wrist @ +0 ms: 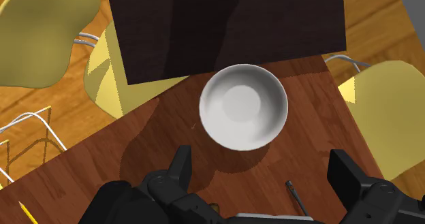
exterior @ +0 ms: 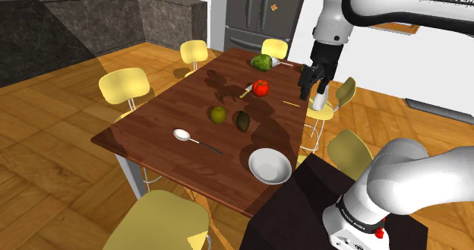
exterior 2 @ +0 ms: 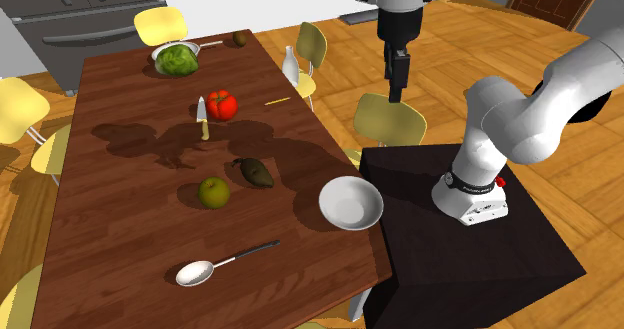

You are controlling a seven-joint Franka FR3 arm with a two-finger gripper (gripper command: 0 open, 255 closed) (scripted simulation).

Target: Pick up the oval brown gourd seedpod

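On table [exterior 2: 120, 207] beside green fruit [exterior 2: 213, 191]: seedpod [exterior 2: 254, 171] dark brown, oval, tapered; claw [wrist: 262, 163] open.

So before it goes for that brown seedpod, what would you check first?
1. Fingers open: ok. The gripper has its fingers apart, with nothing between them.
2. Seedpod lying free: ok. It rests uncovered on the table.
3. Room around it: ok. The green fruit sits beside it, not touching.
4. Gripper over the seedpod: not ok. It hangs high, with the white bowl below it.
5. Way across and down: probably ok, though the bowl lies close to the route.
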